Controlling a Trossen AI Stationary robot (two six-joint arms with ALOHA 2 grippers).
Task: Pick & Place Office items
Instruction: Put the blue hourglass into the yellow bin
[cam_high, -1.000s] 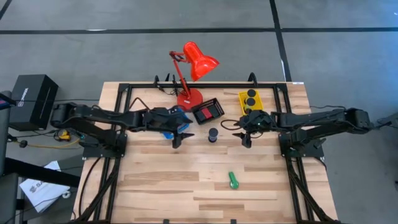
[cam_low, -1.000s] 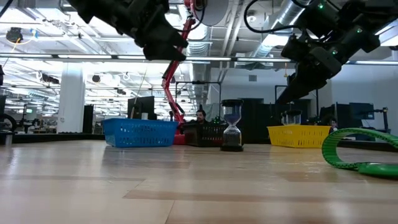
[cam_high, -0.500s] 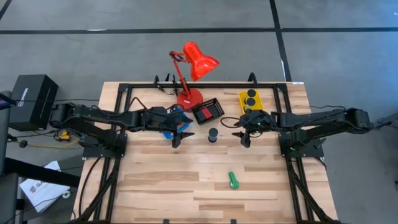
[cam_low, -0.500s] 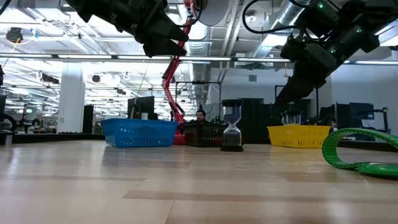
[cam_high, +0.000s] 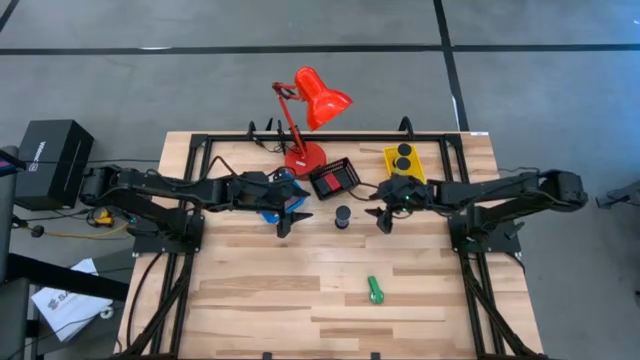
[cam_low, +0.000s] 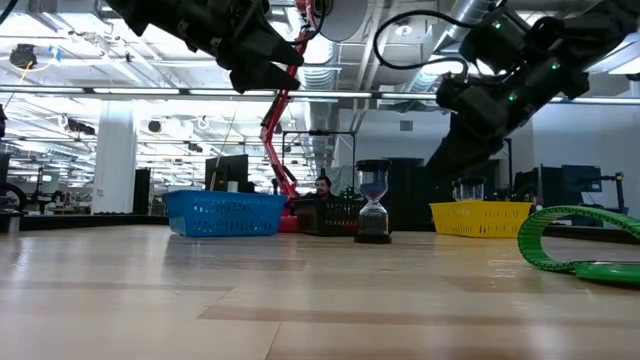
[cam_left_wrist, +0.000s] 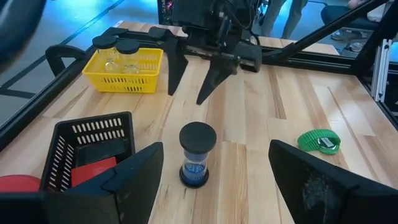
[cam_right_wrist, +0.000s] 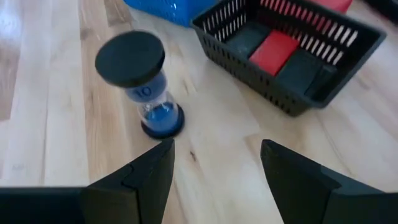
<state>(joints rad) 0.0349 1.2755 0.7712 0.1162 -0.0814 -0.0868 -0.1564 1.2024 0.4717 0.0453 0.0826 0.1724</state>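
Black fingers of the right gripper (cam_high: 383, 219) are spread wide with nothing between them, and they hang about a hand's width above the table, a little to one side of the small sand timer (cam_high: 342, 216). The left gripper (cam_high: 284, 222) is spread wide too and holds nothing; it waits on the other side of the timer, near the blue tray (cam_high: 272, 200). The sand timer (cam_right_wrist: 140, 87) stands upright on the bare wood between the two grippers, close in front of the black tray (cam_high: 334, 178). It has flat black caps on top and bottom, a thin clear middle, and blue sand inside. It looks light, but the clear part looks like glass or hard plastic, so it may crack if squeezed hard. It is tall and thin, so a bump could tip it over and make it roll. The best place to hold it is probably across the black top cap or low on the clear part, with a soft squeeze. The black tray already holds a red block (cam_right_wrist: 278, 49) and dark flat pieces. The yellow tray (cam_left_wrist: 129, 69) holds two round pieces with black tops. A green tape holder (cam_left_wrist: 319, 140) lies on the wood, well apart from the trays.
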